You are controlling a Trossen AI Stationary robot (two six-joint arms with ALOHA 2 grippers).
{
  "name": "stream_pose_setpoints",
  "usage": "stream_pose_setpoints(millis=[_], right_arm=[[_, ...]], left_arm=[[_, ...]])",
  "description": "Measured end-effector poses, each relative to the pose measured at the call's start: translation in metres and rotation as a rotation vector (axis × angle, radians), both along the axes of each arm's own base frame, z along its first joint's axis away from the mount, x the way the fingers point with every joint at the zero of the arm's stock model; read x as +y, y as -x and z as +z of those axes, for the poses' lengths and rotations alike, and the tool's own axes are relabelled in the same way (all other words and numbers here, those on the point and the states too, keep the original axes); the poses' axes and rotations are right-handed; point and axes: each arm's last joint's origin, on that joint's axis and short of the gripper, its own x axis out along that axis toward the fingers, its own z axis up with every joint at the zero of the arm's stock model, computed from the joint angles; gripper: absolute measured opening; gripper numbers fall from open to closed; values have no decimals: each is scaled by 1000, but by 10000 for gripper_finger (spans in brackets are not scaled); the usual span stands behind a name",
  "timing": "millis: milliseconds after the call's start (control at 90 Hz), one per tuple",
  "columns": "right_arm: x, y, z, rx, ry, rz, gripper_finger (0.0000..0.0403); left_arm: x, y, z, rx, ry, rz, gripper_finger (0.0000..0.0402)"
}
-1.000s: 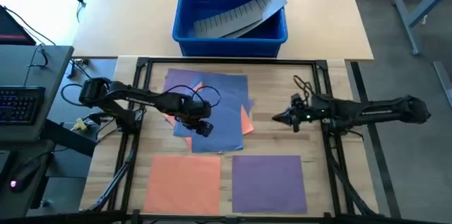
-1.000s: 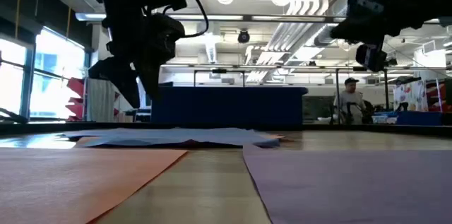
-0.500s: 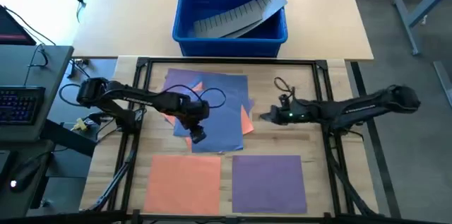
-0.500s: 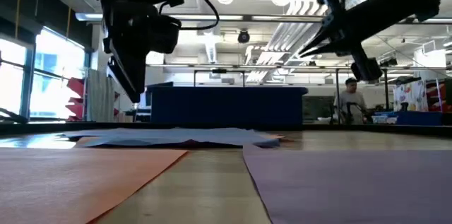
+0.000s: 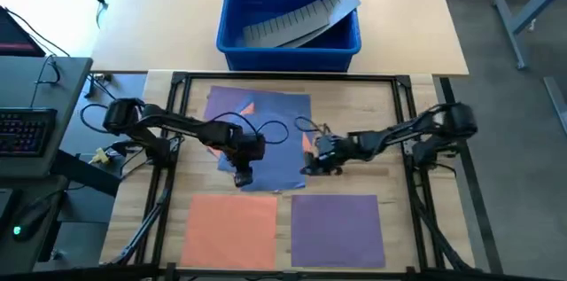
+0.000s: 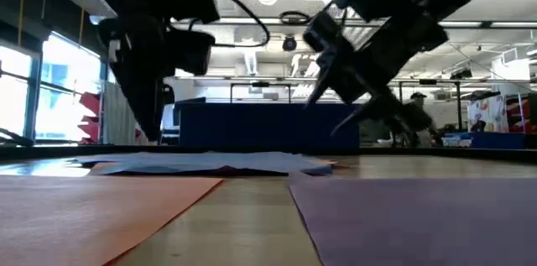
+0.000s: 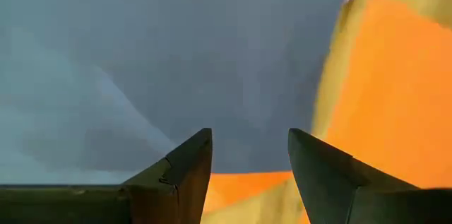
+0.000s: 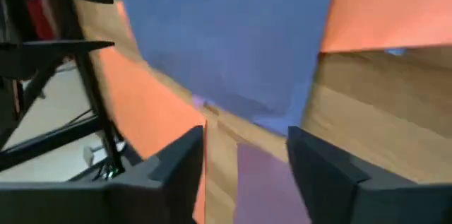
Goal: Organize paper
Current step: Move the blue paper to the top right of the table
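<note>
Both grippers, jaws released and empty, flank the loose paper pile [image 5: 266, 139] mid-bench, left gripper [image 5: 242, 177] at its 7 o'clock corner, right gripper [image 5: 312, 167] at 4 o'clock, seemingly to lift the top blue sheet [image 5: 270, 152].

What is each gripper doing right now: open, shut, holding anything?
Left gripper: open, holding nothing, above the blue paper in the pile.
Right gripper: open, holding nothing, at the pile's right edge.

Two sheets lie alone: one orange [image 5: 229, 227], one purple [image 5: 337, 228]. One mixed pile [image 5: 275, 139], one bin [image 5: 289, 43], two arms.
</note>
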Motion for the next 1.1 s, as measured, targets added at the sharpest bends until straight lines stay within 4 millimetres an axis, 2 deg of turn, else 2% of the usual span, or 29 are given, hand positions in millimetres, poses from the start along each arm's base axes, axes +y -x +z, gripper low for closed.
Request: stream_pose_setpoints(millis=[178,333,656,789,956,1100], right_arm=[[1,-22,-14,145,3,11,220],[3,-37,-15,111,50,80,211],[4,-61,14,8,87,134,188],[1,-56,9,94,101,95,171],[-4,-51,5,154,166,90,131],[-5,-52,5,133,191,115,40]], left_arm=[[0,4,-21,23,3,7,165],[0,6,-27,4,6,7,165],[0,3,-28,-28,6,7,165],[0,3,-28,-32,4,7,165],[0,1,-28,-46,4,8,165],[1,0,-26,-41,6,21,165]])
